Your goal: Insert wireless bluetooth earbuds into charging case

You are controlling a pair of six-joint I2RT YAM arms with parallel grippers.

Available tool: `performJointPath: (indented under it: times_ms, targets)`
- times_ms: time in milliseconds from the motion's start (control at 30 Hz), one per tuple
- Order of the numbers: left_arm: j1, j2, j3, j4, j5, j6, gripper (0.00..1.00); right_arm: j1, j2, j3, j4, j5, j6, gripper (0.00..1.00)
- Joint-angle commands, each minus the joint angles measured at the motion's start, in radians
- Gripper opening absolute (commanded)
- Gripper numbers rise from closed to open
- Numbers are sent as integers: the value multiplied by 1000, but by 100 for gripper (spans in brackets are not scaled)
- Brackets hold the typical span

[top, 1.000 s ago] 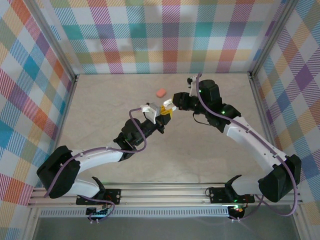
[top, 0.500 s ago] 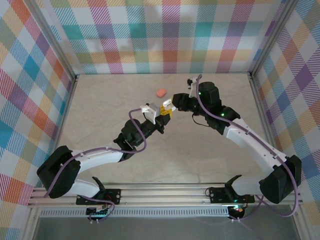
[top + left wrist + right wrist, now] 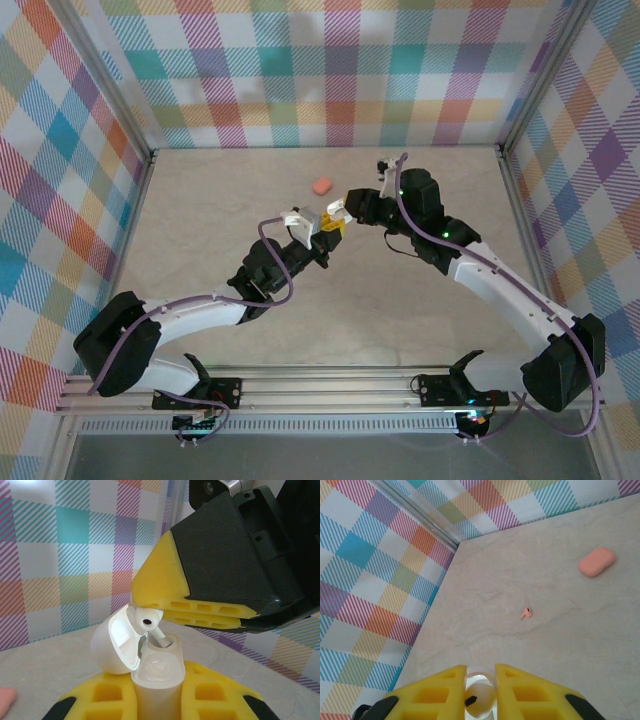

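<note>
From above, one salmon-pink case (image 3: 321, 186) lies alone on the table (image 3: 200, 220); what the left gripper (image 3: 318, 236) and right gripper (image 3: 338, 212) carry is too small to tell. In the left wrist view, the left gripper clamps one open white charging case (image 3: 157, 677), and the right gripper pinches one white earbud (image 3: 148, 622), its stem at the case's mouth. In the right wrist view, one salmon-pink earbud (image 3: 525, 613) lies loose.
</note>
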Motion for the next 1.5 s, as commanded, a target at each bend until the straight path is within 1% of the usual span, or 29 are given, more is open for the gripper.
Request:
performJointPath:
  times_ms: [0, 267, 500, 533, 567, 633, 700, 800, 867, 967, 1067, 1133, 1200, 1333, 1467]
  targets:
    - [-11, -28, 11, 105, -5, 9, 0, 14, -30, -25, 2, -12, 23, 21]
    - [-13, -29, 23, 108, -4, 11, 0, 26, -71, -66, 36, 10, 74, 21]
    - [-12, -35, 20, 108, 9, 12, 0, 26, -69, -71, 5, 33, 96, 23]
    - [-12, -35, 20, 107, 14, 12, 0, 26, -66, -70, -1, 34, 98, 25]
    - [-12, -34, 20, 106, 18, 12, 0, 26, -64, -69, -5, 33, 99, 29]
    - [-12, -36, 17, 101, 25, 15, 0, 26, -66, -63, -10, 33, 98, 41]
    - [-12, -38, 15, 85, 36, 25, 0, 26, -73, -47, -21, 35, 81, 49]
    - [-11, -50, 4, 46, 54, 56, 0, 26, -75, 15, -77, 28, 15, 56]
    - [-8, -66, -11, 27, 59, 77, 0, 26, -69, 65, -129, 12, -34, 59]
    - [8, -107, -23, -44, 80, 95, 0, 25, -56, 133, -199, -21, -93, 62]
    - [30, -169, -39, -133, 91, 108, 0, 23, -47, 179, -233, -73, -143, 66]
    - [47, -222, -50, -202, 98, 111, 0, 17, -39, 194, -238, -119, -186, 69]
    - [70, -283, -55, -309, 117, 116, 0, -2, -27, 206, -253, -153, -225, 70]
    - [108, -406, -78, -503, 135, 120, 0, -33, -8, 221, -282, -133, -268, 71]
    - [120, -565, -130, -635, 117, 114, 0, -67, 38, 242, -316, -126, -265, 71]
